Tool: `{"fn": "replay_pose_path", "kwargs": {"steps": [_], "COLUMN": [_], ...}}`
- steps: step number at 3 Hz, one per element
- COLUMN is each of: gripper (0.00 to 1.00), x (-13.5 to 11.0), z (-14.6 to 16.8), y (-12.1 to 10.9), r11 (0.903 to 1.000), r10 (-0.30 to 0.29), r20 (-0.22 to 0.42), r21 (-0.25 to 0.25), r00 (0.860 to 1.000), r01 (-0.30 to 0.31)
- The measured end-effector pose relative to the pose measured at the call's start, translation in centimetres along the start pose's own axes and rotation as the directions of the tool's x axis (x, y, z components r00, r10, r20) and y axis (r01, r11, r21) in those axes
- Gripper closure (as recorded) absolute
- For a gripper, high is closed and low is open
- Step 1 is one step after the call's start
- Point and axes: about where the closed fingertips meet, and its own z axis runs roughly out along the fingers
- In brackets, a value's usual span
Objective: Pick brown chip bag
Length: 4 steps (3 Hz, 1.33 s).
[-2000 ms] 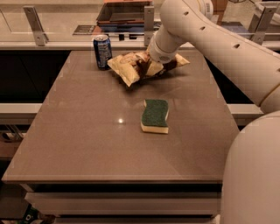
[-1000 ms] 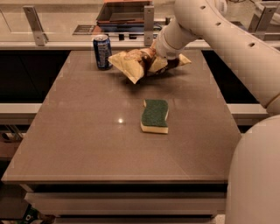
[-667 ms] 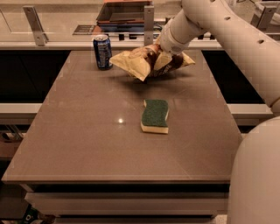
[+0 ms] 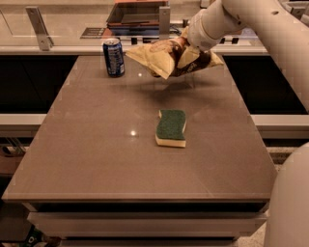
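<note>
- One brown chip bag [image 4: 159, 59], crinkled, with a brown middle and pale yellow ends, hangs in the air above the far part of the table [image 4: 96, 144]. It touches nothing below, and its shadow falls on the tabletop just under it.
- The bag lies roughly level. Its left yellow end points toward the can, and its right end juts out past the gripper.
- The gripper [image 4: 182, 46] is at the bag's upper middle, closed on the brown chip bag. The bag's folds hide most of the gripper's tips.
- The white arm [image 4: 251, 19] comes in from the upper right and slopes down to the gripper.
- A blue soda can [image 4: 114, 57] stands upright on the table's far left, just beside the bag's left end but apart from it.
- A green-and-yellow sponge [image 4: 171, 127] lies flat near the table's centre with its green side up, well apart from the bag and nearer the camera.
- A pale counter [image 4: 63, 29] runs behind the table, with a dark tray-like unit [image 4: 137, 14] on it.
- The robot's white body [image 4: 289, 202] fills the lower right corner.
</note>
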Motion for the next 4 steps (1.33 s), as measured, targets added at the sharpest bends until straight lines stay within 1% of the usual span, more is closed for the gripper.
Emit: {"fn": "replay_pose_path", "kwargs": {"steps": [1, 2, 3, 4], "gripper": [1.0, 1.0, 1.0, 1.0], "x": [-0.2, -0.9, -1.9, -3.2], "z": [-0.8, -1.8, -3.2, -5.7], "y": [-1.5, -3.1, -4.4, -5.9], "r11": [0.9987, 0.9961, 0.9924, 0.9834], "r10": [0.015, 0.01, -0.012, -0.019], "r20": [0.058, 0.093, 0.102, 0.132], "r21": [0.047, 0.087, 0.123, 0.181], "r00": [0.998, 0.996, 0.995, 0.991], "r01": [-0.017, -0.018, -0.001, -0.005]}}
